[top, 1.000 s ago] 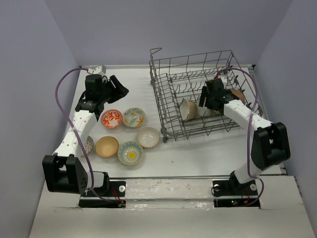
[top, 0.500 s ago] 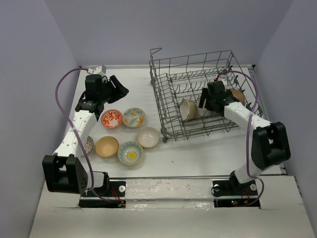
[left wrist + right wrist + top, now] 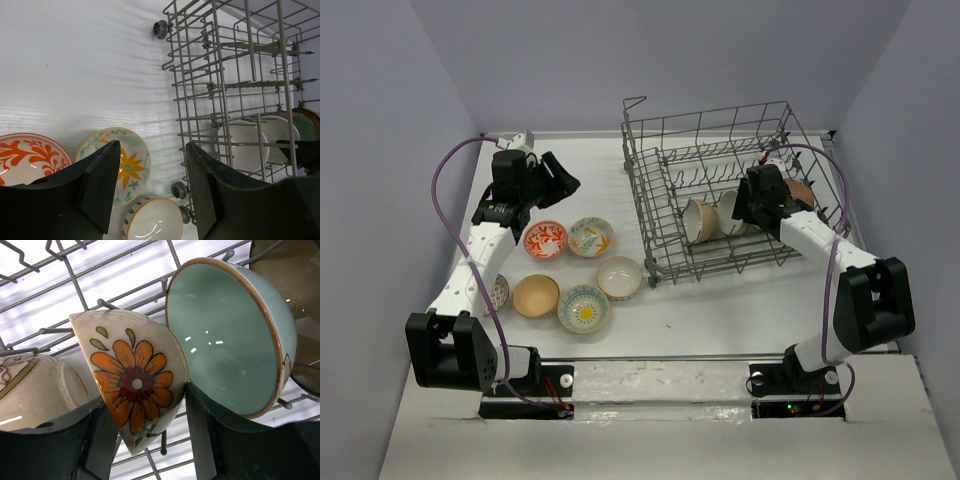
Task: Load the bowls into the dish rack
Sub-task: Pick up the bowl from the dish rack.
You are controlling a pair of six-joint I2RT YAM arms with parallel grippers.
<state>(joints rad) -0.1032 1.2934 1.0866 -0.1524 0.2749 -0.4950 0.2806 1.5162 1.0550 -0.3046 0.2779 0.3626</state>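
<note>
**Right arm at the rack.** Your right gripper (image 3: 145, 396) reaches inside the large grey wire dish rack (image 3: 660, 215), which stands on the far right of the white table (image 3: 720, 310). Its two dark fingers (image 3: 200, 440) are closing around a cream ceramic bowl painted with an orange flower (image 3: 137, 385). That bowl stands on edge among the upright tines and touches a teal-glazed bowl with a brown rim (image 3: 225, 335) just beside it. A brown bowl (image 3: 295, 275) sits beyond the teal one. Another cream bowl with a thin green line pattern (image 3: 30, 390) stands on the flower bowl's other side.

**Left arm over the table.** Your left gripper (image 3: 152, 145) hangs above the table to the left of the rack, its fingers spread wide with nothing between them. Five bowls lie mouth up on the table in a close cluster:
- a red-orange patterned bowl (image 3: 545, 239)
- a cream floral bowl with a yellow flower (image 3: 591, 237)
- a white bowl with an orange rim (image 3: 619, 277)
- a plain tan bowl (image 3: 535, 296)
- a blue-rimmed bowl with a yellow centre (image 3: 583, 308)

One more small bowl (image 3: 499, 293) peeks out from under the left arm, too hidden to describe.
</note>
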